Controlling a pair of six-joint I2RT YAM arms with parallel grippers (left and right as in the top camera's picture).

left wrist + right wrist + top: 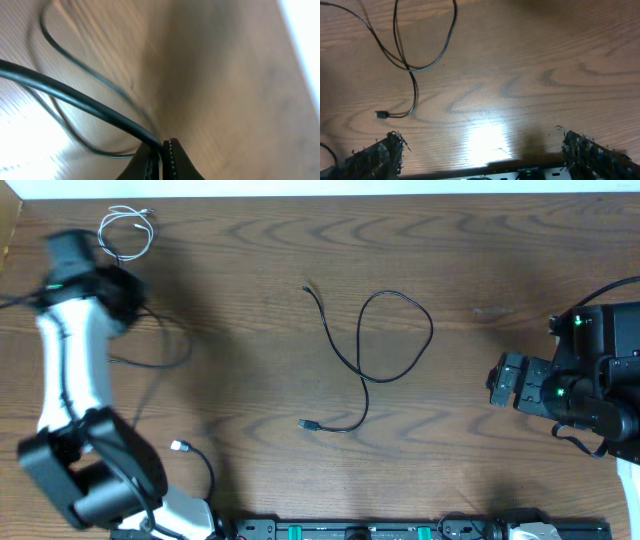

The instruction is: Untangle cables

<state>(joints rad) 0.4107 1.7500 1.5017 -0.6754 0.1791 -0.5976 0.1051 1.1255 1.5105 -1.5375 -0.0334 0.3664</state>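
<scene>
A black cable [362,350] lies in a loose loop at the table's middle, its plug [308,423] toward the front. It also shows in the right wrist view [410,65]. A small white cable [126,230] is coiled at the far left. My left gripper [128,292] is just below the white cable and is shut on another black cable [75,97]. That cable trails in a thin loop [170,345] beside the left arm. My right gripper [485,160] is open and empty at the right, well clear of the middle cable.
A further black cord with a pale plug [180,446] curls near the left arm's base. A black rail [400,530] runs along the front edge. The table's back edge is close behind the white cable.
</scene>
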